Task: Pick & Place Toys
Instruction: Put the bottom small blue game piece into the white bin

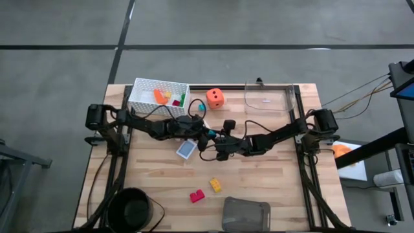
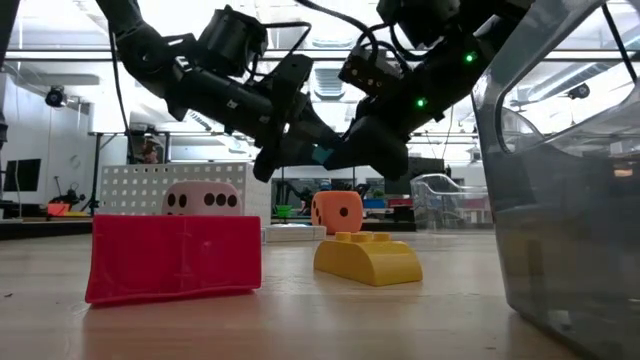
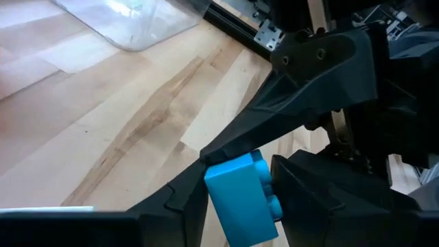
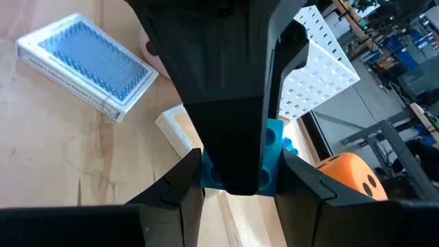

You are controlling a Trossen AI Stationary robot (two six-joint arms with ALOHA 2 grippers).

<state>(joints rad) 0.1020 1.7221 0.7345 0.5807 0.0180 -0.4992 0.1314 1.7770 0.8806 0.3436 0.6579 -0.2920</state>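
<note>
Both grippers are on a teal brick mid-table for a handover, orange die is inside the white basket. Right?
Not quite: the orange die sits on the table beside the white basket, not inside it, as the high view shows. The rest holds: the left gripper and right gripper are both on the teal brick mid-table.

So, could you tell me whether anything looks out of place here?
Yes: both the left gripper and right gripper have their fingers around one teal brick in mid-air above the table, an apparent handover.
</note>
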